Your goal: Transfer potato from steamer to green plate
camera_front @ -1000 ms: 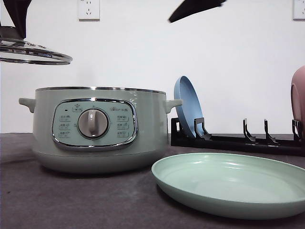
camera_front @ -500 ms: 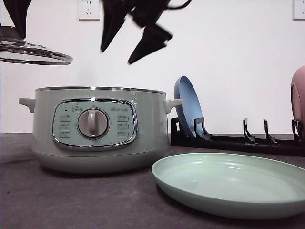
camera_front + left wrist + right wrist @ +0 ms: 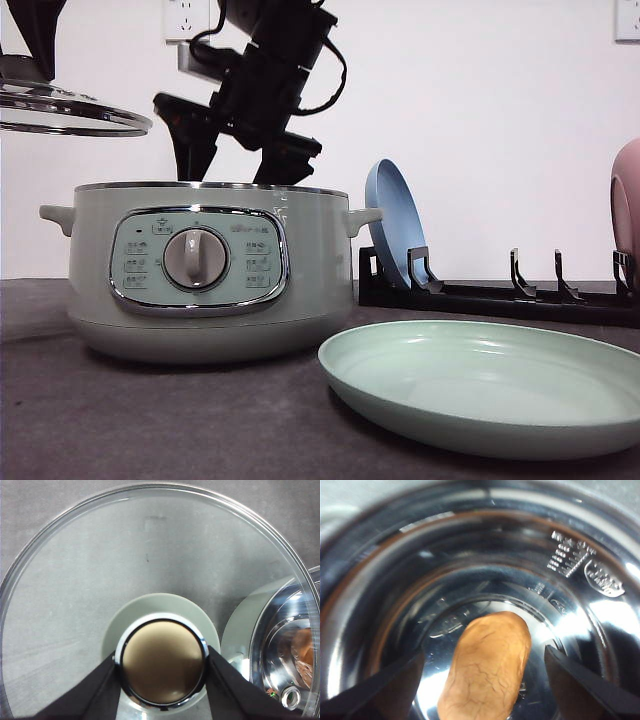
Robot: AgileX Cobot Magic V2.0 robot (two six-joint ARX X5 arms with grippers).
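Grey table [image 3: 150, 420]: blue plate [image 3: 395, 225] racked behind green plate [image 3: 490, 385].

The steamer [image 3: 205, 270] mouth lies uncovered, its glass lid [image 3: 70, 108] held well aside.

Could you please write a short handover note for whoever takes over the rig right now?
Left gripper: shut on the lid knob, holding the glass lid up, left of the steamer.
Right gripper: jaws open, reaching into the steamer, straddling the potato without gripping it.
Done: lid off, right arm lowered into the pot.
Left: close on the potato, lift it out, set it on the green plate, which sits front right.
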